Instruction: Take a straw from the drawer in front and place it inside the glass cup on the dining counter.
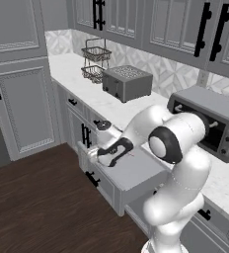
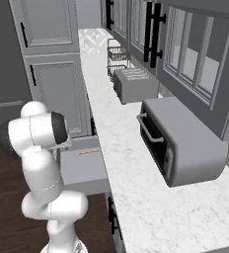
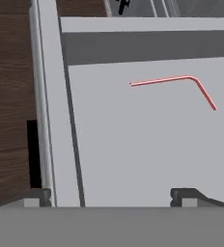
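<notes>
The wide grey drawer (image 1: pixel 136 174) (image 2: pixel 82 170) (image 3: pixel 133 149) stands pulled out below the marble worktop. On its bare floor lies the straw (image 3: pixel 162 80), a thin red-pink stick with a bend near one end, also visible as a faint red line (image 2: pixel 89 153). My gripper (image 3: pixel 111 198) (image 1: pixel 104 152) hangs over the drawer's front edge, open. One fingertip (image 3: pixel 34 195) is above the front panel and the other (image 3: pixel 189 194) above the drawer floor, well short of the straw. Nothing is between them. The drawer's black handle (image 3: pixel 33 154) shows outside the front. The glass cup and the dining counter are out of view.
On the marble worktop (image 1: pixel 87 91) stand a toaster (image 1: pixel 127 81), a wire basket (image 1: pixel 95 62) and a toaster oven (image 1: pixel 210 123) (image 2: pixel 180 141). Tall grey cabinets (image 1: pixel 25 106) close off the left. Dark wood floor (image 1: pixel 42 207) lies in front of the drawer.
</notes>
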Robot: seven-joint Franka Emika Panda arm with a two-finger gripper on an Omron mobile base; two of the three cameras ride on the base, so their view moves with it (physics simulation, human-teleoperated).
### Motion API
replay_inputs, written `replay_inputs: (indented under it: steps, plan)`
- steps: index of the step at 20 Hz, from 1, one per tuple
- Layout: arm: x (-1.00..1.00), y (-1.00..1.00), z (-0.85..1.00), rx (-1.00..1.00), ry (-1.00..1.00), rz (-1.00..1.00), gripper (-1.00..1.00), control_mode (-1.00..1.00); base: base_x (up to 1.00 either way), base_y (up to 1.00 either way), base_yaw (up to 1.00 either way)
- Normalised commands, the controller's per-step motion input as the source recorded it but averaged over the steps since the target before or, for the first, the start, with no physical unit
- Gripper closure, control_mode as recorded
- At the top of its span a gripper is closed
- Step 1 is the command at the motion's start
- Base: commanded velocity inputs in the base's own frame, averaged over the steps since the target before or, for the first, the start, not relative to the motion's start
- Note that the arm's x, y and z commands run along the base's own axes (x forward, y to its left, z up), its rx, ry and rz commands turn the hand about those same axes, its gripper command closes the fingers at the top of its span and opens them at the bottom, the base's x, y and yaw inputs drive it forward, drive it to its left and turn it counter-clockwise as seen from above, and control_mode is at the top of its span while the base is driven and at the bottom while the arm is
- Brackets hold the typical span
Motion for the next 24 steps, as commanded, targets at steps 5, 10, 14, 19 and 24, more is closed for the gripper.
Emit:
replay_inputs:
  steps: [5, 10, 14, 19, 24]
  plan:
    - [0.87, -0.33, -0.21, 0.08, 0.06, 0.0, -1.0, -1.0, 0.0, 0.0, 0.0]
    - [0.75, -0.02, -0.54, 0.0, 0.14, 0.0, -1.0, -1.0, 0.0, 0.0, 0.0]
    - [0.61, 0.0, -0.82, 0.0, 0.22, 0.0, -1.0, -1.0, 0.0, 0.0, 0.0]
    - [0.38, 0.09, -0.79, 0.0, 0.21, 0.0, -1.0, -1.0, 0.0, 0.0, 0.0]
    - [-0.06, 0.55, -0.52, 0.01, 0.07, 0.03, -1.0, -1.0, 0.0, 0.0, 0.0]
